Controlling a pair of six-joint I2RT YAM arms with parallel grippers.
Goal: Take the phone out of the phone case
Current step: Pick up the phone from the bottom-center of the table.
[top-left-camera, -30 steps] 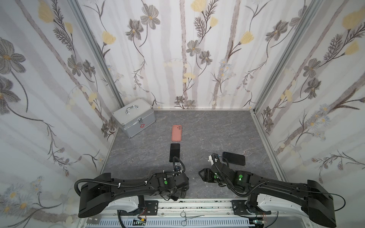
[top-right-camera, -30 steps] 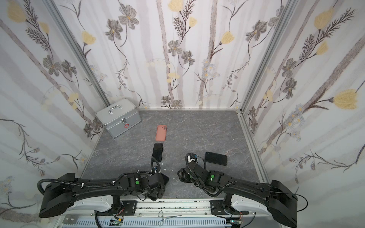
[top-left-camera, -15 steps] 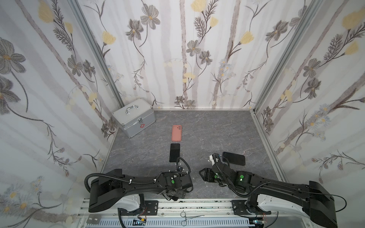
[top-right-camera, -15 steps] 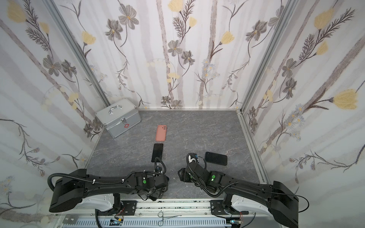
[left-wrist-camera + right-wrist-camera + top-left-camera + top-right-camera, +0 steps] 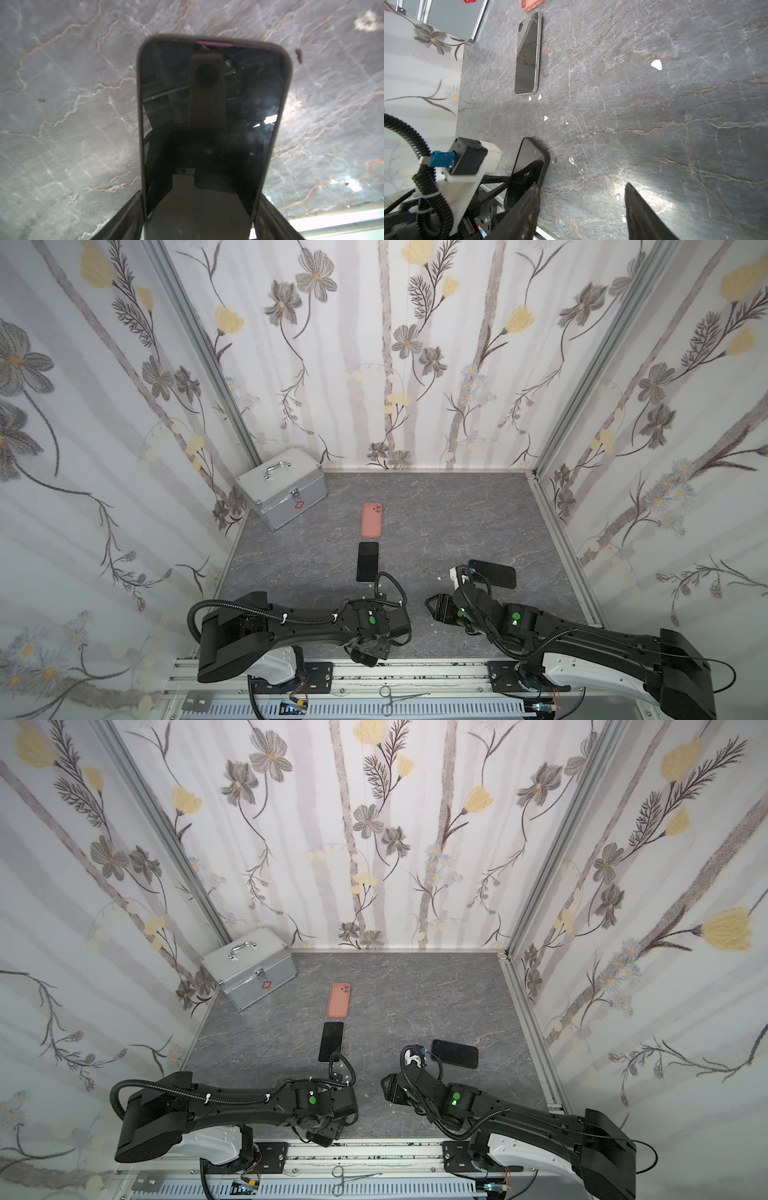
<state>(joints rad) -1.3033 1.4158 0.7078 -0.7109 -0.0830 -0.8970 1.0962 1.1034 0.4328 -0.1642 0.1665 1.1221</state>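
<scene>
Drawn toward front edge of grey marbled table (image 5: 62,104) since a second ago: left end effector (image 5: 199,209) astride glossy black phone (image 5: 207,124) in dark matte case (image 5: 286,66), gripping it. Stay closed squarely on long edges; save spread, empty right end effector (image 5: 581,186) for corner peel.

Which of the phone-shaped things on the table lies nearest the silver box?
The pink case, the only one not black. The bare phone and the black one beside the right arm lie farther from the silver box.
</scene>
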